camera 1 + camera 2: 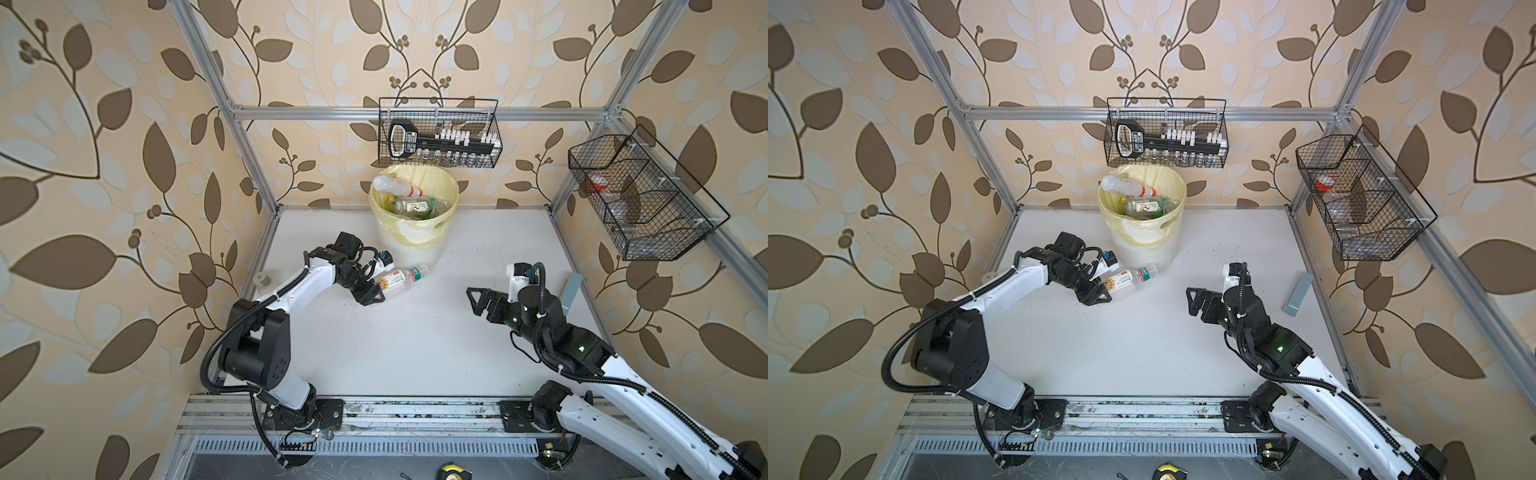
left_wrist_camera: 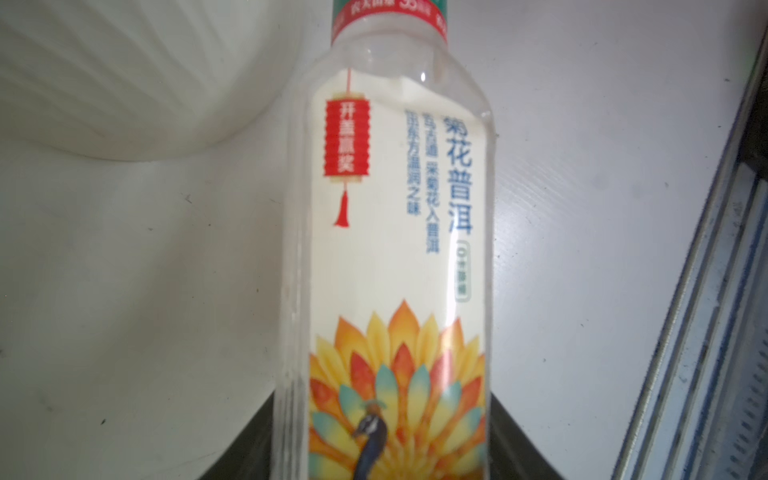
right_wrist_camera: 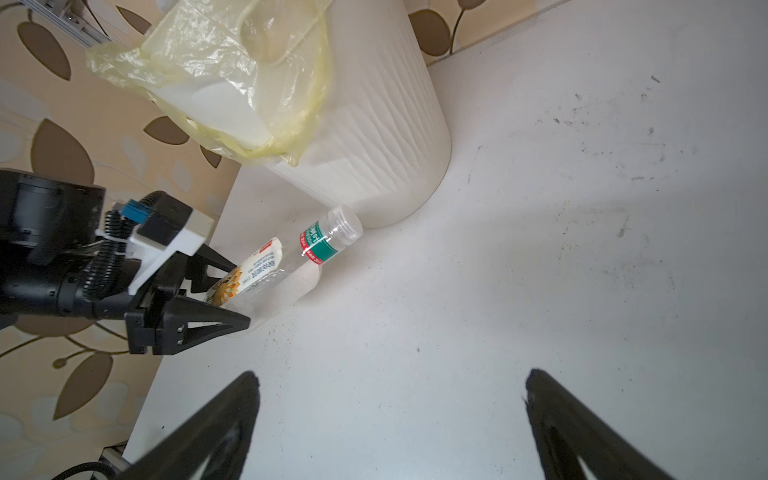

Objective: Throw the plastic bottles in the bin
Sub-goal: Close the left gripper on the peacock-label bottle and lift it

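Left gripper [image 1: 371,297] clamps the bottle [image 1: 399,279] at its base end. Its long axis points neck-first at the bin [image 1: 405,254], just beside it. Right gripper [image 1: 478,302] is spread and empty, farther off.

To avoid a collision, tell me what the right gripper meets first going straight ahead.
Either the bin or the table; depth unclear, so the table may come first.

Bright, soft, even light. Both top views are sharp in the middle, with little barrel bend at the edges and only faint, diffuse shadows on the table [image 1: 415,340]. Left wrist view: bottle [image 2: 395,249] very close, label print soft, whites washed out. Right wrist view: right gripper [image 3: 391,371] out of focus.
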`<action>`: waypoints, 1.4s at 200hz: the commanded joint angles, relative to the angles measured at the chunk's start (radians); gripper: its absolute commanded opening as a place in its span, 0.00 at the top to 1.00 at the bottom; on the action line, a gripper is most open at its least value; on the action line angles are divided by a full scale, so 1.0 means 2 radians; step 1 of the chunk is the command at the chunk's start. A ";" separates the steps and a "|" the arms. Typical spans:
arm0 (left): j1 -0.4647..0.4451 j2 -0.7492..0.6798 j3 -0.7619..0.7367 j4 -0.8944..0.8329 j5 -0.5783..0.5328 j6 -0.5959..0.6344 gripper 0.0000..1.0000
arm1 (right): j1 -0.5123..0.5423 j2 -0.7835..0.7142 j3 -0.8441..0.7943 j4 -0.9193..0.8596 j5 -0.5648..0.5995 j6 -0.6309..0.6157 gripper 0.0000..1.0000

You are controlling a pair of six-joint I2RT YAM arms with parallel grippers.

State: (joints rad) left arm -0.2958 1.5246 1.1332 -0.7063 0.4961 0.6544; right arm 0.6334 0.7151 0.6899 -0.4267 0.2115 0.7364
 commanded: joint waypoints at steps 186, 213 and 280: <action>-0.004 -0.205 0.022 -0.092 -0.019 -0.070 0.62 | -0.001 -0.051 -0.041 -0.077 0.012 0.065 0.00; -0.004 -0.208 0.047 -0.097 -0.033 -0.097 0.64 | -0.001 -0.051 -0.040 -0.073 0.014 0.067 0.00; -0.004 -0.213 0.124 -0.111 -0.066 -0.145 0.64 | -0.001 -0.050 -0.039 -0.067 0.019 0.070 0.00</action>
State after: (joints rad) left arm -0.2958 1.1252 1.3190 -0.9176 0.4038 0.4099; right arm 0.6334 0.6155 0.6132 -0.5640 0.2256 0.8574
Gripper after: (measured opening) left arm 0.594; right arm 0.999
